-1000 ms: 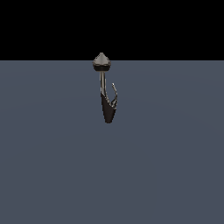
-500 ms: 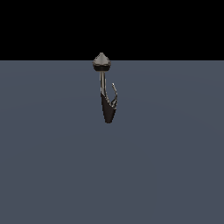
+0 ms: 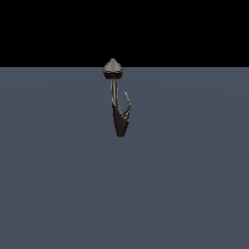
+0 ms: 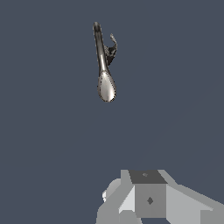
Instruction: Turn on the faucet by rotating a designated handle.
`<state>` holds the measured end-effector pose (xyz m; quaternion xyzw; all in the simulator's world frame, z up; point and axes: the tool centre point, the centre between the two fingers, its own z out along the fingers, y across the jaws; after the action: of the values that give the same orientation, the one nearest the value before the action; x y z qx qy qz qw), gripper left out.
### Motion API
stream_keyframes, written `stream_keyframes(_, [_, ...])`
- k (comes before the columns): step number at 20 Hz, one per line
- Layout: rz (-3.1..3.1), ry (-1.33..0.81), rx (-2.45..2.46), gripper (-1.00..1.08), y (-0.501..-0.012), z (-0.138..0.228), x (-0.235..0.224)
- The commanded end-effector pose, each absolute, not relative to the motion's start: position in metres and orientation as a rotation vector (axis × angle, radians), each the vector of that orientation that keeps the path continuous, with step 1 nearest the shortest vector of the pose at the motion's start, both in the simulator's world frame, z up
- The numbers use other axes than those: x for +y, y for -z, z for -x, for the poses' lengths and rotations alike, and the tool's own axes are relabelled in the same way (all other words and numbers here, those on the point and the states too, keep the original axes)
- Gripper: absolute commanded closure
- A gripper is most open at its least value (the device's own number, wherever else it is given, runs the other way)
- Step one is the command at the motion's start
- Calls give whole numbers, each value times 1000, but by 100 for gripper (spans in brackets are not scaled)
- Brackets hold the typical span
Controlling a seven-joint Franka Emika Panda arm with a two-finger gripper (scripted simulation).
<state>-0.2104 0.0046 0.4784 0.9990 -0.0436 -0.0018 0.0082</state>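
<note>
Just one faucet [image 3: 118,109] (one handle [image 3: 127,104])

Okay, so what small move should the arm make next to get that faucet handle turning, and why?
Probably bring the gripper closer to the thin grey wire-like handle beside the black wedge-shaped faucet body; the wrist view shows a wide gap and no contact.

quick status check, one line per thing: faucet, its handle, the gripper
faucet: standing alone on the grey surface, nothing touching it
handle: free, branching off the black body on the exterior view's right, no contact with the robot
gripper: apart from the faucet, holding nothing; only partly in the wrist view, open or shut cannot be told
</note>
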Motion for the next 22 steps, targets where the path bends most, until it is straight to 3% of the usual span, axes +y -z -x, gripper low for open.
stream_keyframes(1, [-3145,26,-194,108,-476,198,7])
stream_keyframes(22, [-3251,352,-1000,108,-408,52,22])
